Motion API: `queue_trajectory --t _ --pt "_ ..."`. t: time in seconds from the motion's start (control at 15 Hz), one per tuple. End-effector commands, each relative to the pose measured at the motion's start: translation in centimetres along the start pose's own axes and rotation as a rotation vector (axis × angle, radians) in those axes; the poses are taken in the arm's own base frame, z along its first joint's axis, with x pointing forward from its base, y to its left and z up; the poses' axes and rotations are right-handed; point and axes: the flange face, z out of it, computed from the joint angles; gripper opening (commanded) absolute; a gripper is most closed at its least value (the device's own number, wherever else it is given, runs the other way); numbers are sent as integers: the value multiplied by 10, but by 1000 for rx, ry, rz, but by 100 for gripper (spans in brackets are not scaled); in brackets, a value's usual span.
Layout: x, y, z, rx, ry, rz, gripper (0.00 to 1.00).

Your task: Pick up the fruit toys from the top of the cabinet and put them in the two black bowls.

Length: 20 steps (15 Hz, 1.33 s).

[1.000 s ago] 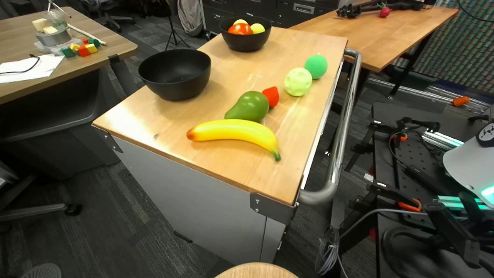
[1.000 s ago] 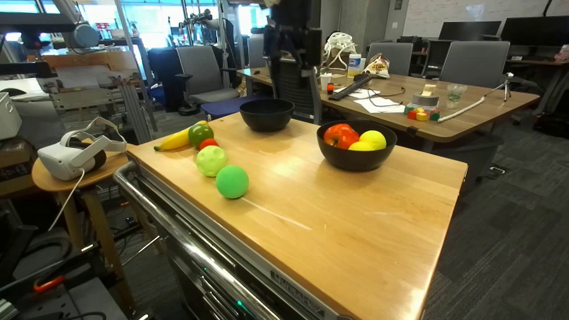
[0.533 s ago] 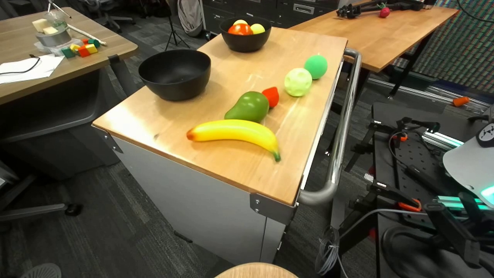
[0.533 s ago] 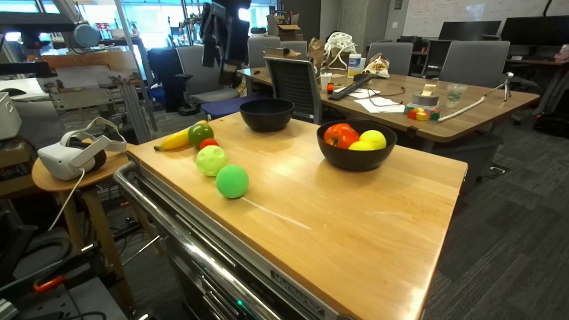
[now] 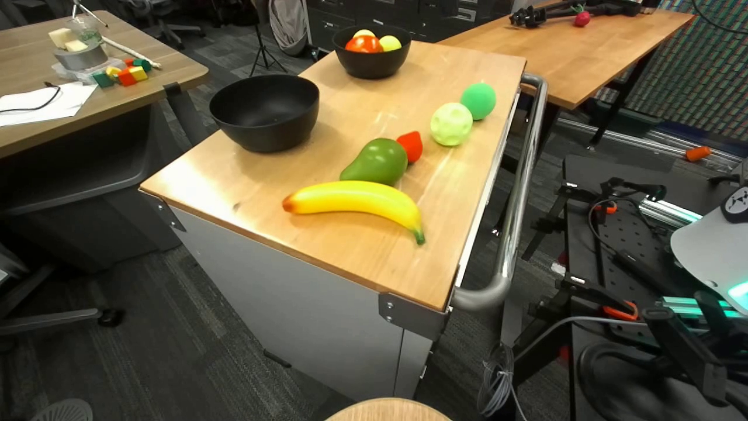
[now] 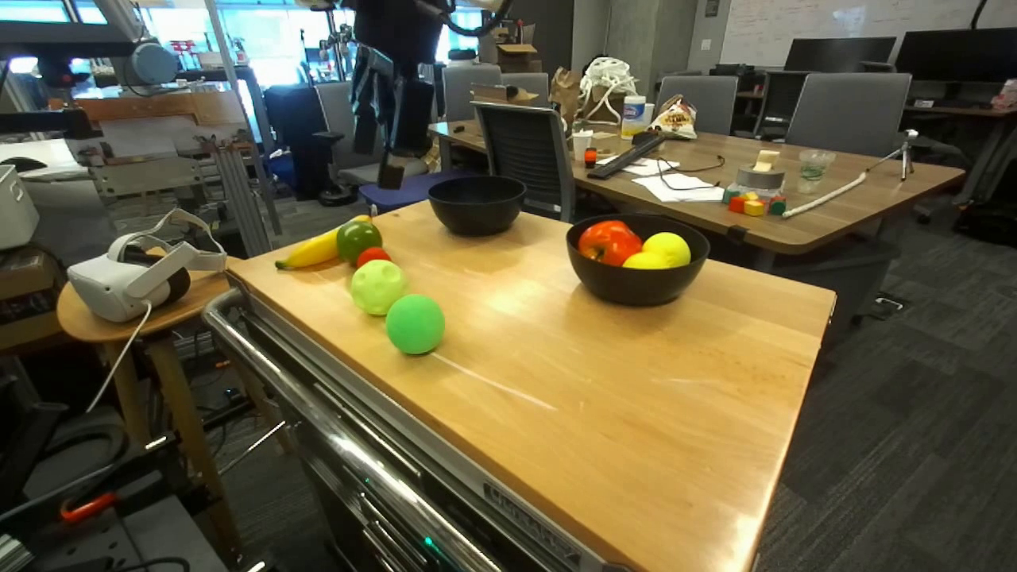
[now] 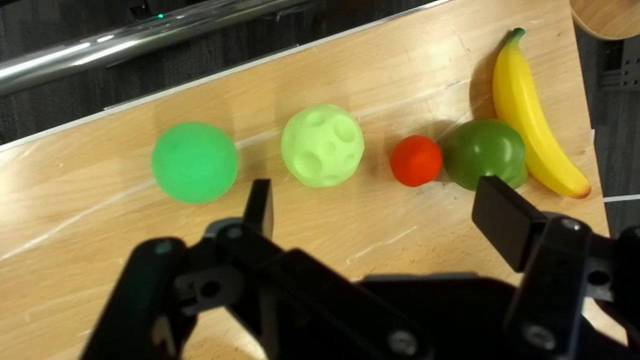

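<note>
While both exterior views show the two black bowls (image 6: 639,287), only the wrist view looks down past the claw (image 7: 377,206).
One bowl (image 5: 371,68) holds a red toy fruit (image 6: 609,242) and two yellow fruits (image 6: 667,249); the other bowl (image 5: 266,133) shows its bare inside. Jaws wide apart, the claw hangs above the cabinet (image 6: 636,413), where a bright green ball (image 7: 195,162), pale yellow-green ball (image 7: 322,145), small red toy (image 7: 415,160), green pear (image 7: 480,154) and banana (image 7: 532,120) lie in a row, ahead of it in the wrist view.
</note>
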Motion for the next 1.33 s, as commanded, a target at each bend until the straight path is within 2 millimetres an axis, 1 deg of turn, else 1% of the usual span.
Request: queue_trajectory --t 0.0,0.2,0.4,0.53,0.73,1.0,1.13,1.27 --pt "5 -7 22 -30 23 -29 100" --pt "13 -12 47 -46 36 -66 100" --pt "16 -19 72 -72 25 -96 100" --pt "17 -19 85 -100 10 -93 100" --pt "19 -15 99 -126 -10 -93 100" --pt "22 -11 114 -117 -12 -89 100" --pt "27 -10 118 -109 1 -81 100" --pt "37 -8 122 -114 22 -70 100"
